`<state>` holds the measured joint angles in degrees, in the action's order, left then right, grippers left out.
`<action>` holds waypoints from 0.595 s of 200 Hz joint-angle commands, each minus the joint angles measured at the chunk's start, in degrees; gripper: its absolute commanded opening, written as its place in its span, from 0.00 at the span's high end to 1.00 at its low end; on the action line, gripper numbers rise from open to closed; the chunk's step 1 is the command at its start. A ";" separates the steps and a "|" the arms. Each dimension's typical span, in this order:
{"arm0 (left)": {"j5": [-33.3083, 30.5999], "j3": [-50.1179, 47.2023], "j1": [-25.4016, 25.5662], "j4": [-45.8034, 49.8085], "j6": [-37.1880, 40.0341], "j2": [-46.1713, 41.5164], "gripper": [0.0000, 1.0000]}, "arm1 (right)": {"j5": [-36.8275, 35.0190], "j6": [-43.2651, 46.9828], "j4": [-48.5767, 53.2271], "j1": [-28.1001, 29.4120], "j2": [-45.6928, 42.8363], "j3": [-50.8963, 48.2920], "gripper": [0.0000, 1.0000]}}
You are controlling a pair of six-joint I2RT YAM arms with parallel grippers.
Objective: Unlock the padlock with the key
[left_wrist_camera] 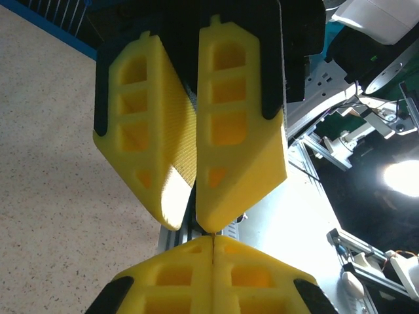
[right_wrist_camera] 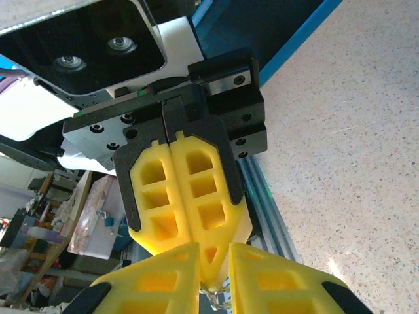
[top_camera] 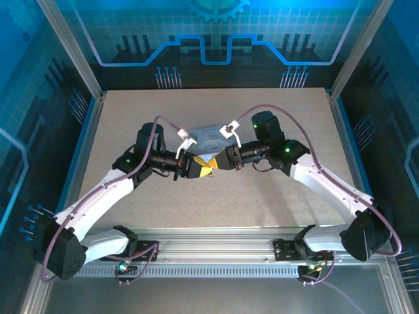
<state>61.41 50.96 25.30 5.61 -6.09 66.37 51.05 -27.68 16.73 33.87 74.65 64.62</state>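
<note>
Yellow ribbed left tool (right_wrist_camera: 211, 278) and right tool (right_wrist_camera: 215, 248) meet tip to tip over a speckled tabletop (right_wrist_camera: 340, 131).
Left tool clenched; tiny silvery metal piece (right_wrist_camera: 216, 297) at its tip, between right tool's slightly parted fingers (right_wrist_camera: 163, 278), grasp unclear; open tabletop either side.

Left gripper (left_wrist_camera: 214, 241), right gripper (right_wrist_camera: 215, 254) yellow, black-backed. Tabletop (top_camera: 262, 196) beige, speckled. Arms (top_camera: 98, 203) white and black. Backdrop (top_camera: 216, 33), 12 o'clock, blue circuit pattern.

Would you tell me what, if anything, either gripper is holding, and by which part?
It cannot be told for sure: a small silvery metal piece peeks out at the tip of the shut left gripper; which part is pinched is hidden.
</note>
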 commanded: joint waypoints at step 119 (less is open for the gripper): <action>4.30 2.48 -0.07 -1.14 -1.60 1.93 1.00 | 4.99 4.47 0.76 0.94 0.29 -0.89 1.00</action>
<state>63.96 51.35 25.28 5.72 -6.42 67.48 53.71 -24.34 17.10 34.13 74.65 64.49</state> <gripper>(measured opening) 0.039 0.046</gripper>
